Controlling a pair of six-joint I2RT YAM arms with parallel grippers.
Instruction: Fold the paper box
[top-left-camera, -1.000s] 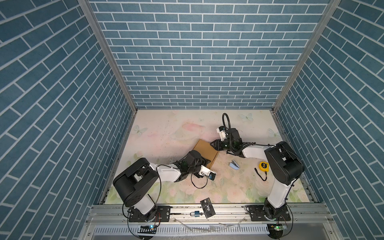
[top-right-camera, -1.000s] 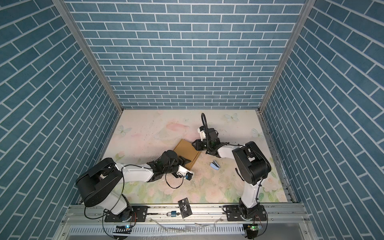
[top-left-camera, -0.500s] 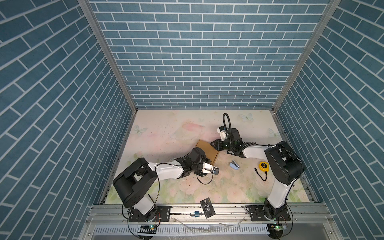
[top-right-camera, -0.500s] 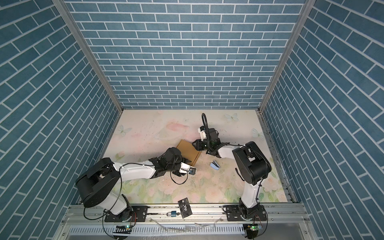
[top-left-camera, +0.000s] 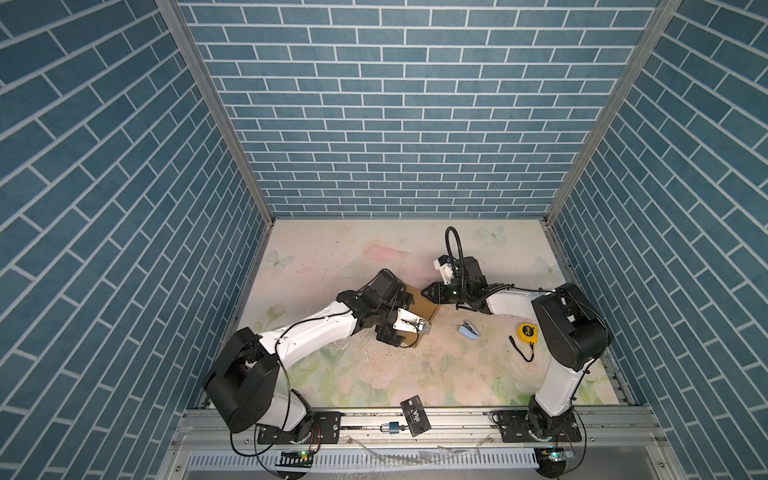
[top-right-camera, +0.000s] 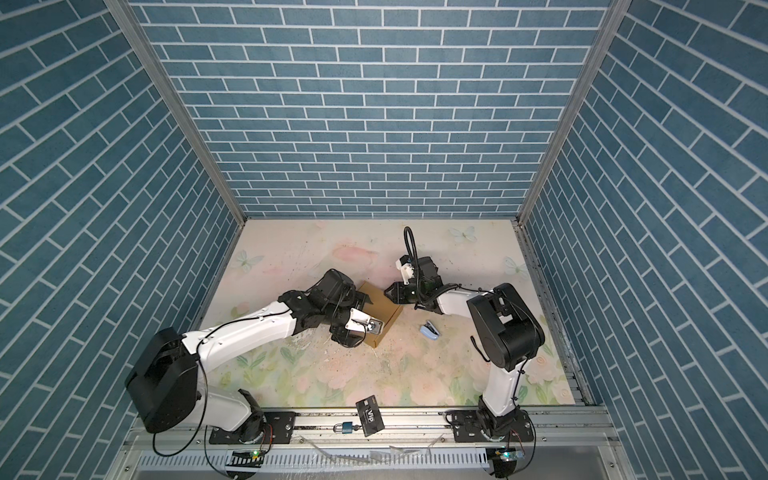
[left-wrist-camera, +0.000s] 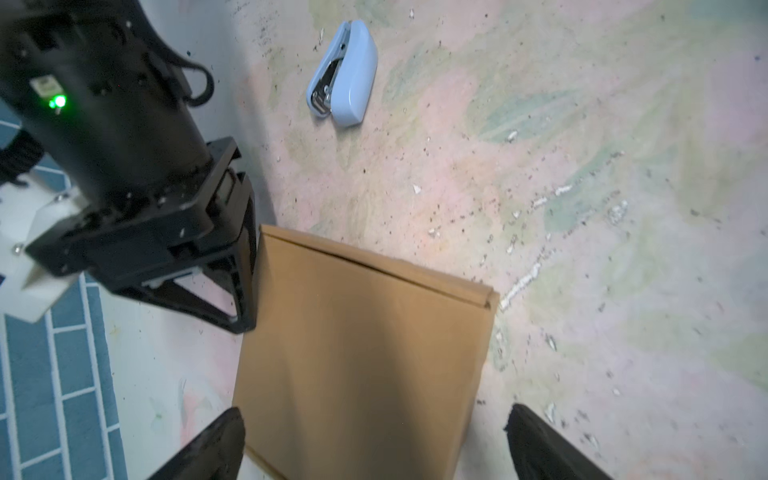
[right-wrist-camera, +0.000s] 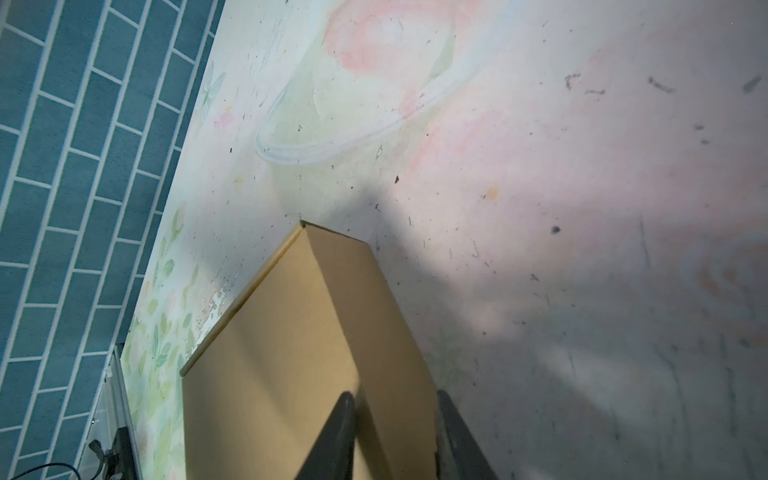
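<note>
Lying folded up as a shallow, closed shape on the flowery counter (top-left-camera: 419, 374), the paper box (top-left-camera: 424, 308) sits near the middle, turned corner-on to the front rail in both top views (top-right-camera: 380, 308). The left claw (top-left-camera: 399, 318) reaches over it from the left side, and much of the cardboard is hidden under that wrist. In the left wrist view the left claw (left-wrist-camera: 374, 449) is spread wide. Its two dark fingers (left-wrist-camera: 216, 449) stand on either side of the box (left-wrist-camera: 361, 353), one overlapping the near edge and the other clear of the opposite edge, with bare counter between it and the cardboard. So it straddles the box without closing on it. The right claw (top-left-camera: 428, 291) comes in low from the right and meets the box at its far edge. In the left wrist view its tips (left-wrist-camera: 247, 270) lie right against that side. In the right wrist view its fingers (right-wrist-camera: 336, 432) stand a little apart, with the box's side wall (right-wrist-camera: 386, 332) showing between them. One finger is over the top face and the other is down by the counter. I cannot tell whether they actually pinch the cardboard. A light blue stapler (top-left-camera: 468, 330) lies on the counter, apart from the box on the right arm's side.
</note>
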